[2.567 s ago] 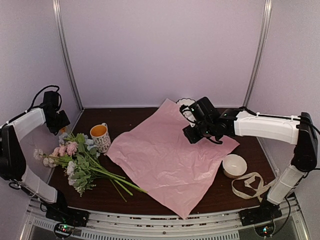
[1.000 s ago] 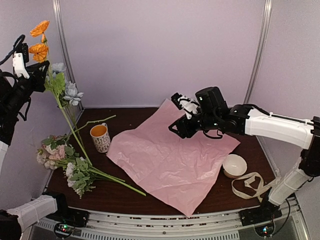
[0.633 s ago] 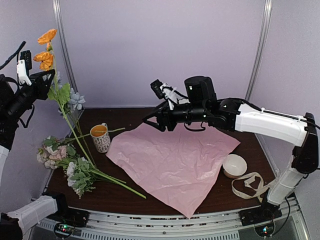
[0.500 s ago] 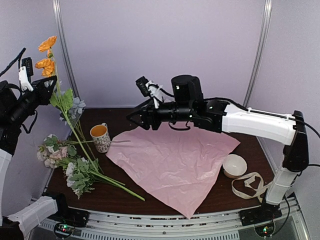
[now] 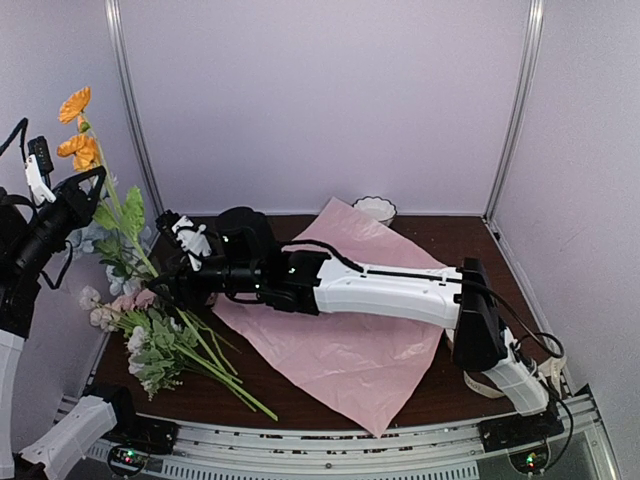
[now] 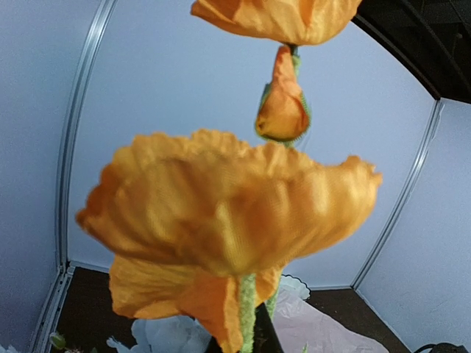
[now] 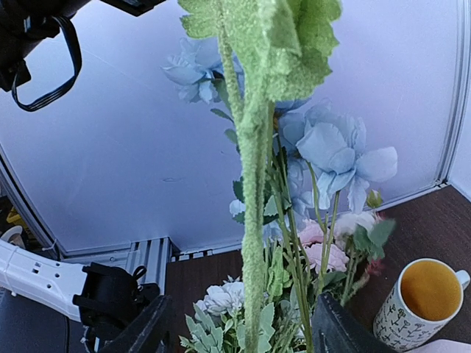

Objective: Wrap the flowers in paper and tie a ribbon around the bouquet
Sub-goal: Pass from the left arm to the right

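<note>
My left gripper (image 5: 90,190) is raised at the far left, shut on one tall stem of the flowers; its orange blooms (image 6: 221,220) fill the left wrist view and hide the fingers. The blue flowers are lifted too; the rest of the flowers (image 5: 150,335) lie at the table's left. My right gripper (image 5: 168,288) has reached across to them. It is open, with the hanging green stem (image 7: 254,279) between its spread fingers (image 7: 147,331) and untouched. The paper (image 5: 350,335) lies flat, pink side up, mid-table. The ribbon (image 5: 545,360) is mostly hidden behind the right arm.
A mug (image 7: 427,301) with an orange inside stands just right of the flowers, hidden under the right arm from above. A white scalloped bowl (image 5: 373,208) sits at the back of the table. The right arm stretches over the paper's left half.
The right arm swung left over the paper to the flowers, and its jaws now straddle the lifted stem. The left arm closed on that stem, lifted it and tilted a lot.
</note>
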You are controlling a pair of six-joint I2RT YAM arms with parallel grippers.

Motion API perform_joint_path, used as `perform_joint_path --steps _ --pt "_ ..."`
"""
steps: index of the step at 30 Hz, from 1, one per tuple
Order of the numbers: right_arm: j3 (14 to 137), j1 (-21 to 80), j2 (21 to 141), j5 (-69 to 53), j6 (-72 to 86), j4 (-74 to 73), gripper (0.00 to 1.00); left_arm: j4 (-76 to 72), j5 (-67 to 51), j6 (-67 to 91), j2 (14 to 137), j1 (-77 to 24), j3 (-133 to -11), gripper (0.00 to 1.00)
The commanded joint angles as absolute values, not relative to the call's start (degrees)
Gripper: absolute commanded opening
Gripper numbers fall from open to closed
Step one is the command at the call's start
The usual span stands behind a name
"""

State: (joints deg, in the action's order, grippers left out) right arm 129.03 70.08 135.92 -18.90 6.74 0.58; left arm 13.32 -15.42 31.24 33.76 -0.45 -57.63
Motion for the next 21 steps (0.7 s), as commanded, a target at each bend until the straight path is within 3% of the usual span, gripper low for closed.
perform_joint_path --steps 1,4,14,21 --pt "131.6 71.4 137.1 -14.2 5.5 1.2 0.62 10.6 -17.3 32.3 32.3 -0.6 -55.7 0.0" --pt "131.5 71.5 138.0 -13.2 6.2 0.7 0.53 11.0 -17.9 32.3 32.3 -0.6 -55.6 0.0" --pt "131.2 71.6 140.4 -12.5 5.7 1.1 0.43 11.6 -18.6 32.8 33.4 -0.5 -56.0 0.0" --pt "131.2 71.6 139.8 -13.2 6.1 0.3 0.0 12.0 -18.0 32.4 34.0 -0.5 -55.9 0.0"
